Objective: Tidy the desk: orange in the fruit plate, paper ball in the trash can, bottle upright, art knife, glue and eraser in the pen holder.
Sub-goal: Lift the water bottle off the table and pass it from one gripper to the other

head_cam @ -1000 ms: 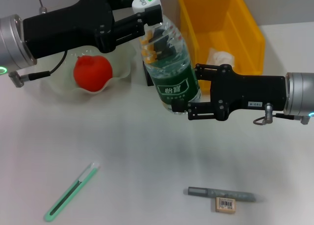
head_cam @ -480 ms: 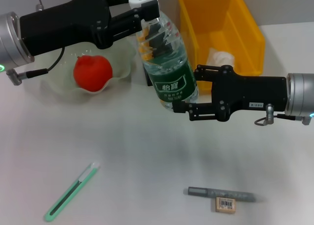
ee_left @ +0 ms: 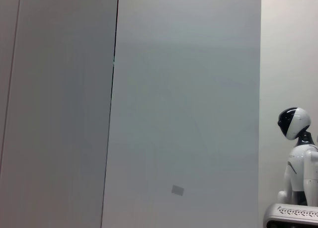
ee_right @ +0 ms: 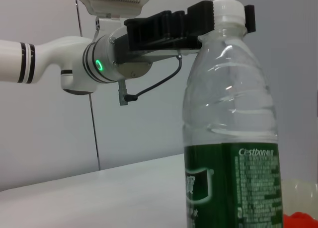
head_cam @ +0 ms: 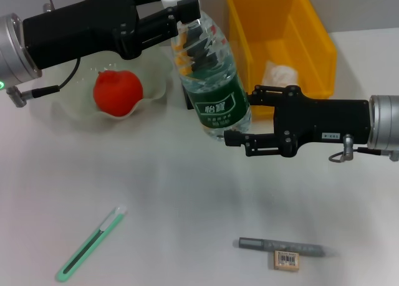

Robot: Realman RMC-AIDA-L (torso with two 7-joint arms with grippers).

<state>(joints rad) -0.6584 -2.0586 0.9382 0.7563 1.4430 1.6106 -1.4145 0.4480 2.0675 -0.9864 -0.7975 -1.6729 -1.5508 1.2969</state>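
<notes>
The clear bottle with a green label hangs tilted in the air over the table's middle back; it also shows in the right wrist view. My left gripper is shut on its white cap, as the right wrist view also shows. My right gripper is open, its fingers flanking the bottle's base. The orange lies in the fruit plate. The paper ball lies in the yellow trash bin. The green art knife, grey glue and eraser lie at the front. The black pen holder is mostly hidden behind the bottle.
The left wrist view shows only a grey wall and a distant white robot figure. A bare white table stretches between the bottle and the front items.
The left gripper still holds the bottle tilted by its cap. The right arm has drawn back a little to the right from the bottle's base.
</notes>
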